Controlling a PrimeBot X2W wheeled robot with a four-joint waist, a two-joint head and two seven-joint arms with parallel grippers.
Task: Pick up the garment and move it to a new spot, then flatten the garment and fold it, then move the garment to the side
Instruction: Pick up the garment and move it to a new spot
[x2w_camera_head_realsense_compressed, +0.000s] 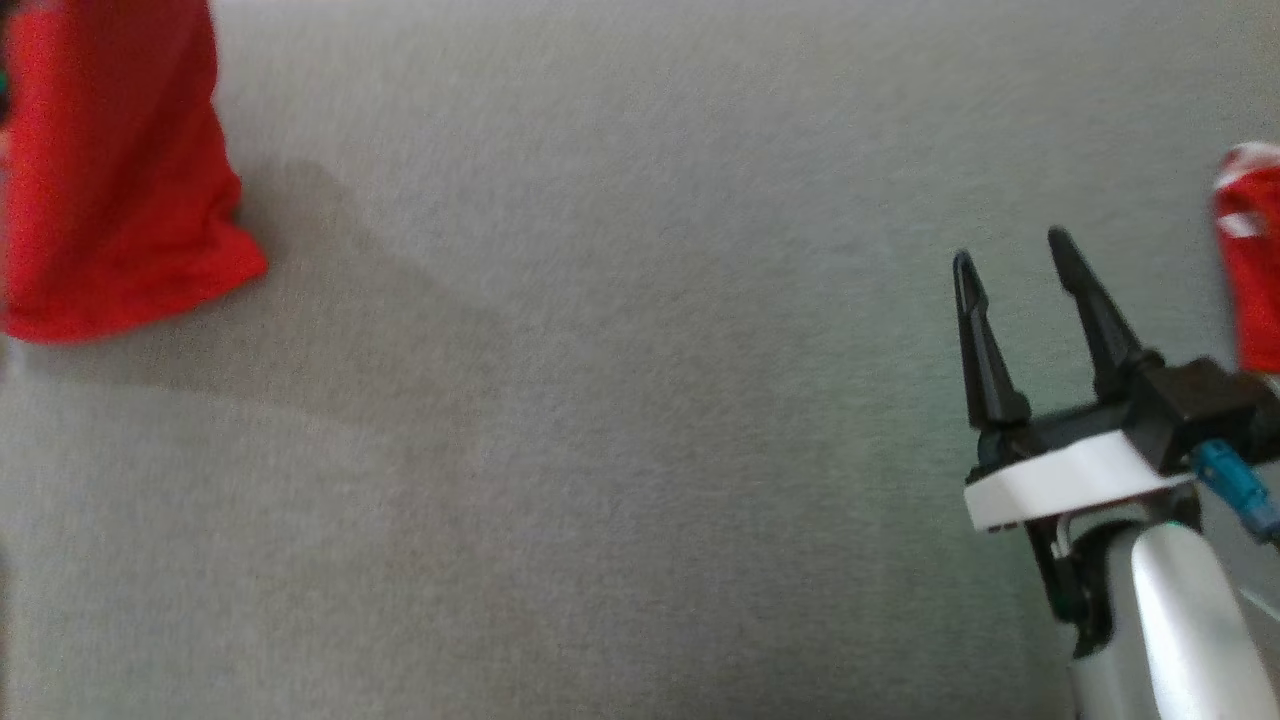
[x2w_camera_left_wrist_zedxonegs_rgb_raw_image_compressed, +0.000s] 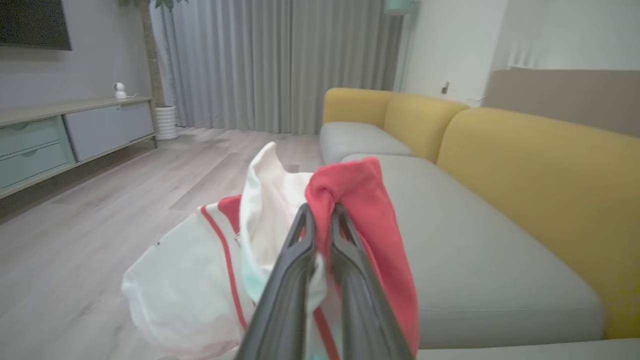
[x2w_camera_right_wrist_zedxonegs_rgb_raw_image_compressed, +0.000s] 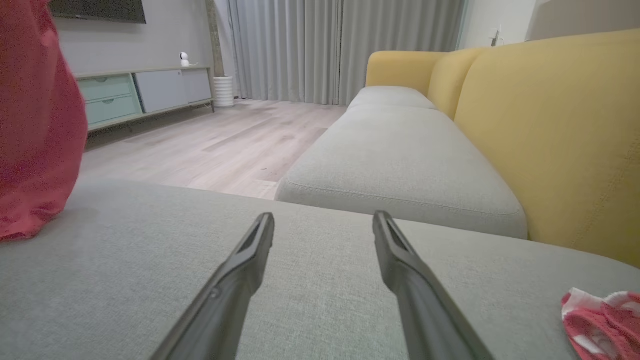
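Pick-up: judged done; garment (x2w_camera_head_realsense_compressed: 110, 180) hung at the far left of the head view, with its lower edge touching or just above the grey cushion (x2w_camera_head_realsense_compressed: 600, 400).
Left gripper (x2w_camera_left_wrist_zedxonegs_rgb_raw_image_compressed: 322, 209): nearly shut, pinched on a bunched red fold of the garment, with white, red-striped cloth sagging beside the fingers.
Move to a new spot: judged under way; garment in the air, not yet laid down.
Flattening: not begun; cloth bunched and hanging, nothing spread on the cushion.
Folding: not begun.
Move to the side: not begun.
Right gripper (x2w_camera_head_realsense_compressed: 1010, 247): jaws wide apart, nothing between them, poised low over the cushion at the lower right, well apart from the garment.
Share of task: judged early, one of several steps finished.

Garments held: one, red and white.
Grippers: two, one shut on cloth at the left, one open at the right.
Fingers: two on each gripper, all dark.
Grey cushions: at least two, the near one under the grippers and a long one beyond it in the right wrist view.
Yellow backrests (x2w_camera_right_wrist_zedxonegs_rgb_raw_image_compressed: 560, 130): at least two sections, along the right.
Other cloth: one red-and-white cloth (x2w_camera_head_realsense_compressed: 1250, 260) at the right edge, lying on the cushion; could not tell whether a separate garment.
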